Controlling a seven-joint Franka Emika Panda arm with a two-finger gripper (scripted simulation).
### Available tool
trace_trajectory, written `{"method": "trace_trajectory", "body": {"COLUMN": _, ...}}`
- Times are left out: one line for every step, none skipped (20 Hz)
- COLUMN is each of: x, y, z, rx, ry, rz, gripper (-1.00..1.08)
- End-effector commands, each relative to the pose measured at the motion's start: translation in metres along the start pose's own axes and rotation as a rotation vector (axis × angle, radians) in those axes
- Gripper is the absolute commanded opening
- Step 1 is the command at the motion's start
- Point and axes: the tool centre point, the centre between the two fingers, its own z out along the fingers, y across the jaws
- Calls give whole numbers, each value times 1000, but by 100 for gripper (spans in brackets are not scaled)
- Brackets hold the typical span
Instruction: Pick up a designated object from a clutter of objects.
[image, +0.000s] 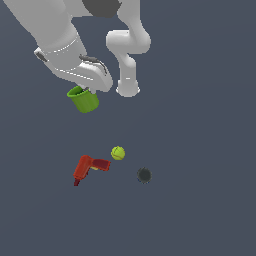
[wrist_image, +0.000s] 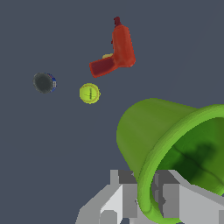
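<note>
Our gripper (image: 89, 91) is clamped on the rim of the green cup (image: 84, 100), held tilted above the drill (image: 88, 168), ball (image: 118, 153) and dark round object (image: 144, 175). We judge a steady grip prevents slipping.

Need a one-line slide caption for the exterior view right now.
Panda gripper holds the green cup by its rim, apart from the red drill, yellow-green ball and dark round object.

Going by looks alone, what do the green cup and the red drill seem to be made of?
Green cup: probably moulded plastic, uniform bright green, smooth, soft sheen, thick rolled rim; gripper clamps that rim. Red drill: likely a plastic housing, solid red with darker ends and mild gloss. Both are simulator renders, so the finish is only suggestive.
</note>
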Motion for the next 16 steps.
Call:
{"method": "trace_trajectory", "body": {"x": 4, "y": 20, "z": -20, "rx": -1, "ry": 1, "rz": -1, "gripper": -100}}
{"method": "trace_trajectory", "body": {"x": 5, "y": 26, "z": -26, "rx": -1, "ry": 1, "rz": -2, "gripper": -100}}
{"method": "trace_trajectory", "body": {"x": 7, "y": 32, "z": -32, "rx": -1, "ry": 1, "rz": -2, "gripper": -100}}
{"method": "trace_trajectory", "body": {"x": 8, "y": 37, "z": -37, "rx": -1, "ry": 1, "rz": -2, "gripper": -100}}
{"method": "trace_trajectory", "body": {"x": 9, "y": 42, "z": -42, "rx": -2, "ry": 2, "rz": -2, "gripper": -100}}
{"method": "trace_trajectory", "body": {"x": 11, "y": 46, "z": -46, "rx": -2, "ry": 2, "rz": -2, "gripper": -100}}
{"method": "trace_trajectory", "body": {"x": 12, "y": 50, "z": -50, "rx": -2, "ry": 2, "rz": -3, "gripper": -100}}
{"method": "trace_trajectory", "body": {"x": 13, "y": 53, "z": -54, "rx": -2, "ry": 2, "rz": -3, "gripper": -100}}
{"method": "trace_trajectory", "body": {"x": 14, "y": 56, "z": -56, "rx": -2, "ry": 2, "rz": -3, "gripper": -100}}
{"method": "trace_trajectory", "body": {"x": 14, "y": 58, "z": -59, "rx": -2, "ry": 2, "rz": -3, "gripper": -100}}
{"method": "trace_trajectory", "body": {"x": 15, "y": 60, "z": -61, "rx": -2, "ry": 2, "rz": -3, "gripper": -100}}
{"method": "trace_trajectory", "body": {"x": 16, "y": 62, "z": -63, "rx": -2, "ry": 2, "rz": -3, "gripper": -100}}
{"method": "trace_trajectory", "body": {"x": 16, "y": 64, "z": -64, "rx": -2, "ry": 2, "rz": -3, "gripper": -100}}
{"method": "trace_trajectory", "body": {"x": 16, "y": 65, "z": -66, "rx": -2, "ry": 3, "rz": -4, "gripper": -100}}
{"method": "trace_trajectory", "body": {"x": 17, "y": 65, "z": -66, "rx": -2, "ry": 3, "rz": -4, "gripper": -100}}
{"method": "trace_trajectory", "body": {"x": 17, "y": 66, "z": -67, "rx": -2, "ry": 3, "rz": -4, "gripper": -100}}
